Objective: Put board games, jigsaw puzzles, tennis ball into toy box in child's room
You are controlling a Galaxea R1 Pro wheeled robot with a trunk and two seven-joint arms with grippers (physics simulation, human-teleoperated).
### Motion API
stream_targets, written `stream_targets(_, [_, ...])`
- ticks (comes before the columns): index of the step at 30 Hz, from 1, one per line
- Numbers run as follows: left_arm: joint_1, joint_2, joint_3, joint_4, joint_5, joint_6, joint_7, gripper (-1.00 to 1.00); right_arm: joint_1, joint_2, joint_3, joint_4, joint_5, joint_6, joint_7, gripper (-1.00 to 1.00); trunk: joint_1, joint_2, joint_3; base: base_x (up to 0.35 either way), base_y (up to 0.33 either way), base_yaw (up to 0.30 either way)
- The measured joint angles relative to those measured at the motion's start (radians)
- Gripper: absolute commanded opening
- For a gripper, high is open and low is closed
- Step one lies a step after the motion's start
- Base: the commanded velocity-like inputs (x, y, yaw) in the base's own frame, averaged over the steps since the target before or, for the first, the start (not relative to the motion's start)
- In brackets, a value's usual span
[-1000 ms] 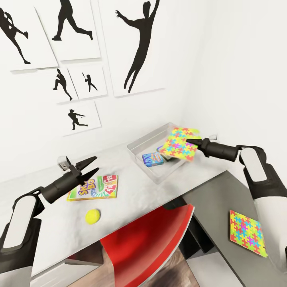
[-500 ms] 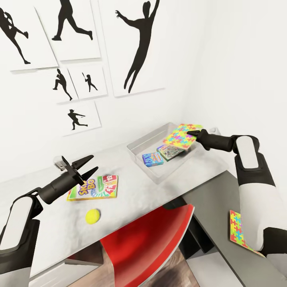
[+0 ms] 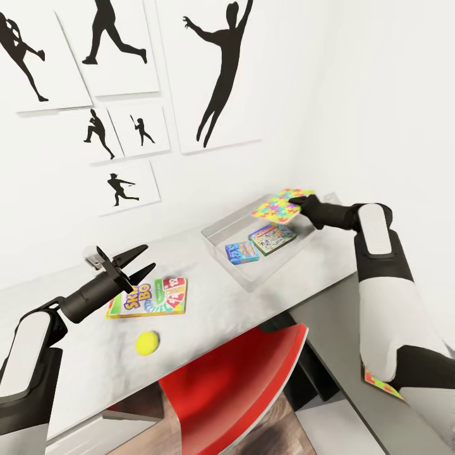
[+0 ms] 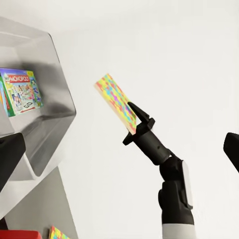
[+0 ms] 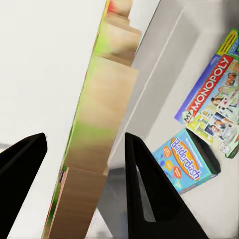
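Right gripper [image 3: 296, 202]: we are gripping a jigsaw puzzle [image 3: 278, 206] by its right edge, holding it above the far right end of the toy box [image 3: 222, 227].
Left gripper [image 3: 140, 258]: we are hovering with the jaws spread wide over the Skip-Bo box [image 3: 151, 297].
Toy box contents: the Balderdash box [image 3: 242, 251] and the Monopoly box [image 3: 272, 237] are lying flat inside.
Tennis ball [image 3: 147, 343]: sitting on the table [image 3: 215, 303], near side of Skip-Bo.
Second puzzle [image 3: 382, 383]: lying on the low grey cabinet [image 3: 335, 309] at right, mostly hidden by our right arm.
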Motion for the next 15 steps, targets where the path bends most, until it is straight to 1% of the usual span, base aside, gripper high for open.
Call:
stream_targets(4, [0.0, 0.0, 0.0, -0.001, 0.0, 0.0, -0.001, 1.0, -0.005, 0.027, 0.001, 0.036, 0.002, -0.007, -0.01, -1.0, 0.0, 0.0, 0.0, 0.0, 0.0, 0.0])
stream_targets(7, [0.0, 0.0, 0.0, -0.001, 0.0, 0.0, -0.001, 1.0, -0.011, 0.037, 0.001, 0.068, 0.003, -0.013, -0.013, -1.0, 0.0, 0.0, 0.0, 0.0, 0.0, 0.0])
stream_targets(8, [0.0, 0.0, 0.0, -0.001, 0.0, 0.0, -0.001, 1.0, -0.021, 0.04, 0.001, 0.09, 0.002, -0.019, -0.015, -1.0, 0.0, 0.0, 0.0, 0.0, 0.0, 0.0])
stream_targets(11, [0.0, 0.0, 0.0, -0.001, 0.0, 0.0, -0.001, 1.0, -0.04, 0.043, 0.0, 0.131, 0.004, -0.033, -0.024, -1.0, 0.0, 0.0, -0.002, 0.0, 0.0, 0.0])
stream_targets(12, [0.0, 0.0, 0.0, -0.001, 0.0, 0.0, -0.001, 1.0, -0.04, 0.043, 0.0, 0.131, 0.003, -0.034, -0.024, -1.0, 0.0, 0.0, -0.003, 0.0, 0.0, 0.0])
stream_targets(15, [0.0, 0.0, 0.0, -0.001, 0.0, 0.0, -0.001, 1.0, -0.062, 0.044, -0.001, 0.181, 0.004, -0.052, -0.032, -1.0, 0.0, 0.0, -0.006, 0.0, 0.0, 0.0])
